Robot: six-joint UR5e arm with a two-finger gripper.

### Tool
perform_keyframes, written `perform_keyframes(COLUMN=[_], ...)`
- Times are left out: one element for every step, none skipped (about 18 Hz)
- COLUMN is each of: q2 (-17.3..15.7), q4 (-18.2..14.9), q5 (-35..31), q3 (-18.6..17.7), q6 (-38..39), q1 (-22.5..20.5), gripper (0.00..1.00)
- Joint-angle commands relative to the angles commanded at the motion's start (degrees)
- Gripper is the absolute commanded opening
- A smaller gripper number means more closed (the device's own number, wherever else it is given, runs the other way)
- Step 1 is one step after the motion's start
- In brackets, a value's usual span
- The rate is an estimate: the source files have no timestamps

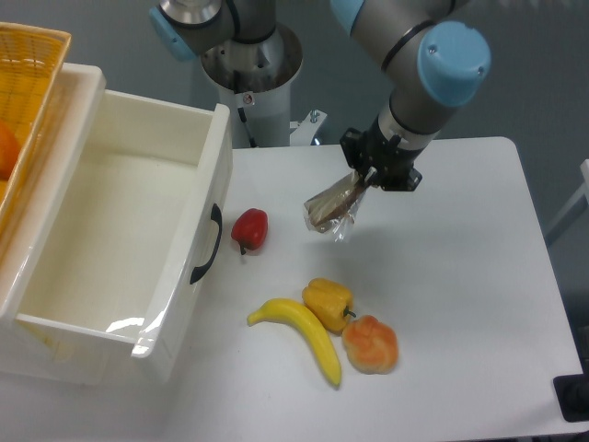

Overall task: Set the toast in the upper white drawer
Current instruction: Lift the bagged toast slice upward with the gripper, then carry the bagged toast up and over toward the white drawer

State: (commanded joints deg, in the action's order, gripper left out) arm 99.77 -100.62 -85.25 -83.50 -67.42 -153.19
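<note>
The toast, a brown slice in clear shiny plastic, hangs tilted well above the white table at centre. My gripper is shut on its upper right edge, fingers pointing down and left. The upper white drawer stands pulled open at the left, its inside bare, with a black curved handle on the front wall. The toast is well to the right of the drawer, outside it.
A red pepper lies next to the drawer front. A banana, a yellow pepper and an orange bun-like item lie below the toast. A yellow wicker basket stands at the far left. The robot base is behind.
</note>
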Motion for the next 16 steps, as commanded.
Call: perform_keyframes(q2=[-1.32, -2.12, -2.99, -3.96, -5.27, -6.42, -7.74, -8.79, -9.67, -10.47, -11.43, -11.96, -12.58, -13.02, -13.54, -14.25], q4=[-1.41, -2.64, -4.22, -5.71, -6.95, -8.00, -8.88, -9.94, -11.08, -12.22, -13.28, -13.90, -14.60, -15.30, -15.83, -16.01], q5=[0.09, 0.18, 0.61, 0.88, 0.97, 1.05, 1.75, 2.98, 3.60, 3.78, 4.13, 4.65, 5.27, 6.23, 7.46, 8.95], q3=[0.00, 0.00, 0.09, 0.09, 0.09, 0.09, 0.09, 0.09, 0.09, 0.09, 0.09, 0.09, 0.09, 0.18, 0.18, 0.18], q6=[0.18, 0.36, 1.05, 1.58, 1.59, 1.67, 1.76, 1.76, 1.76, 1.59, 1.24, 1.15, 1.15, 1.06, 1.06, 1.06], q1=[-0.09, -0.18, -0.26, -0.18, -0.18, -0.09, -0.18, -0.26, -0.44, -0.61, -0.70, -0.62, -0.62, -0.62, -0.70, -1.05], gripper=[0.00, 0.00, 0.00, 0.00, 0.00, 0.00, 0.00, 0.00, 0.00, 0.00, 0.00, 0.00, 0.00, 0.00, 0.00, 0.00])
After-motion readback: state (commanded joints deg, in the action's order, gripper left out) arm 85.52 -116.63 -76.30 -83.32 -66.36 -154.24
